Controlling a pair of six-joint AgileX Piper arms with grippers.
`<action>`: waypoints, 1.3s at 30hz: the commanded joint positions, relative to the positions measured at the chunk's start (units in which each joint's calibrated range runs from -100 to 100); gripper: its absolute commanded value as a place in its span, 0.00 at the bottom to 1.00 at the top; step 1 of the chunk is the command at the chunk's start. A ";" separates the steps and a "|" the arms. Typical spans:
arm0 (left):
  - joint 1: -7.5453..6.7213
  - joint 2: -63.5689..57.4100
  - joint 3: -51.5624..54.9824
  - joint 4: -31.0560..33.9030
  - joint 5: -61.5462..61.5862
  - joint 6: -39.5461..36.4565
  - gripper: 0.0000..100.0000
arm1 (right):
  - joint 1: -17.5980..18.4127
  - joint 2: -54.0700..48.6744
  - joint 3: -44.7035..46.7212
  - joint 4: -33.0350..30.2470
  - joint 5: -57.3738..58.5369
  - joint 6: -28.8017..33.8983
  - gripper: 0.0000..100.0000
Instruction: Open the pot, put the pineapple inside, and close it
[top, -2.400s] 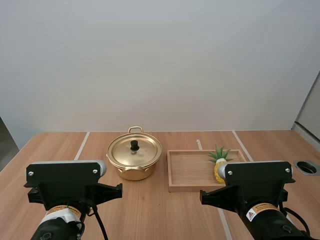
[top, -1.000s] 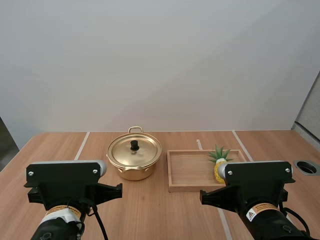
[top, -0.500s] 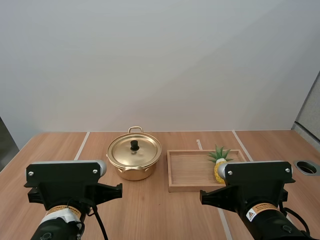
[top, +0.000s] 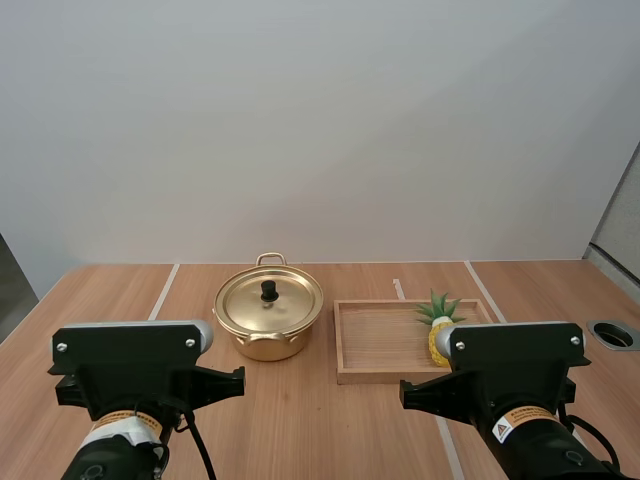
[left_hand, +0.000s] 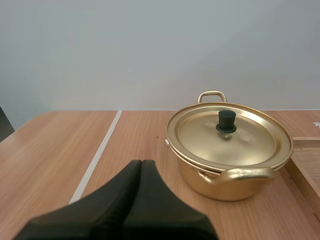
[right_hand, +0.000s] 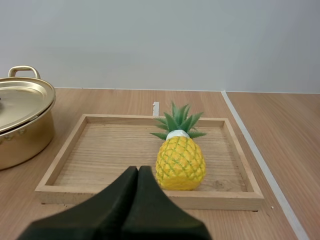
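Note:
A gold pot (top: 268, 318) stands on the wooden table, its lid (left_hand: 229, 132) on and topped by a black knob (left_hand: 226, 121). To its right a small yellow pineapple (top: 438, 335) with green leaves stands in the right part of a wooden tray (top: 375, 335). My left gripper (left_hand: 141, 165) is shut on nothing, short of the pot on its near left side. In front of the tray's near rim (right_hand: 150, 196) my right gripper (right_hand: 138, 171) is shut and empty too, just left of the pineapple (right_hand: 180, 159).
The pot's rim and handle (right_hand: 22, 102) stand just left of the tray. A round hole (top: 614, 334) is set in the table at the far right. Pale seam lines (top: 163, 291) run across the tabletop.

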 joint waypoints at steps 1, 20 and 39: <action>-0.03 -0.38 0.13 0.10 -0.77 0.08 0.00 | 0.06 -0.26 0.00 -0.42 -0.26 0.12 0.00; -0.03 -0.38 0.13 -4.59 -9.05 0.10 0.00 | 0.06 -0.26 0.00 0.36 -3.49 0.11 0.00; -0.03 -0.38 0.13 -4.69 -55.76 0.10 0.00 | 0.36 -0.26 -1.77 -6.14 -30.42 -0.20 0.00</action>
